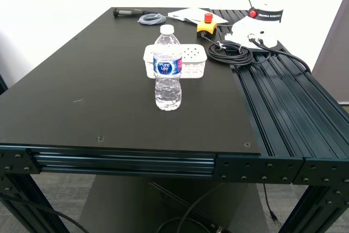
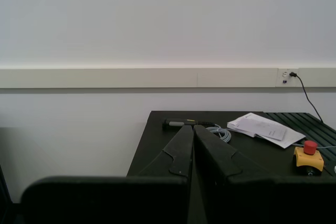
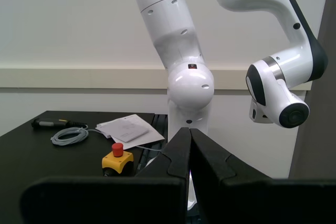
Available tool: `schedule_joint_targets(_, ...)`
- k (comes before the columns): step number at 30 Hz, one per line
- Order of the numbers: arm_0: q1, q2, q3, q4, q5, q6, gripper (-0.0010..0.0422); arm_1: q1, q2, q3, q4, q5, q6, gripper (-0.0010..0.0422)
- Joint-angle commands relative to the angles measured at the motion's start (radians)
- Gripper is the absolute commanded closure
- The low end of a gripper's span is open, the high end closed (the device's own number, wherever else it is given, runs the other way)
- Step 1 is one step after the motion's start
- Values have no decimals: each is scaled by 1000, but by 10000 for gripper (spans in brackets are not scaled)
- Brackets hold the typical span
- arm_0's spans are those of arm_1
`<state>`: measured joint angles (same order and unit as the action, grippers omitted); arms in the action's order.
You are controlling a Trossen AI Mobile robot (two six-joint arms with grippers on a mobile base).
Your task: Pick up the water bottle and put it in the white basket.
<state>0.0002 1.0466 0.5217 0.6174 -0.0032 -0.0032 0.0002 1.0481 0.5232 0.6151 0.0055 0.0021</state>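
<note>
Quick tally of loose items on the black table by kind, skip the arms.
Water bottle: 1
White basket: 1
Emergency-stop button box, yellow with red knob: 1
Coiled cables: 2, a black one and a grey one
Sheaf of white papers: 1
Black-handled tool: 1
Total: 7

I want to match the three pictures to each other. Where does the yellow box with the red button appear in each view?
Exterior view: the yellow box with the red button sits at the table's far end, just behind the white basket.
First wrist view: it lies beyond my first claw, near the papers.
Second wrist view: it lies near my second claw.
Shared landmark: the papers.
</note>
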Motion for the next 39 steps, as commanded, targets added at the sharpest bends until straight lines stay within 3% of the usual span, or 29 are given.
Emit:
schedule_joint_targets(1,1,0,1,3,1,3,412,0,0,0,3,3,-2,413)
schedule_joint_targets(15,1,0,1,3,1,2,412,-1,0,0,3,16,-7,413)
schedule_joint_targets(17,1,0,1,3,1,3,412,-1,0,0,-10,79,-18,413)
schedule_joint_targets(22,1,0,1,3,1,3,412,-2,8,0,-77,331,28,413)
schedule_joint_targets(28,1,0,1,3,1,2,412,-10,78,-1,-169,435,35,413)
schedule_joint_targets(32,1,0,1,2,1,2,412,-36,145,-1,-171,653,48,412)
schedule_joint_targets(34,1,0,1,3,1,2,412,-60,173,-1,-171,690,74,412)
schedule_joint_targets(39,1,0,1,2,1,3,412,-122,243,-1,-170,691,170,407)
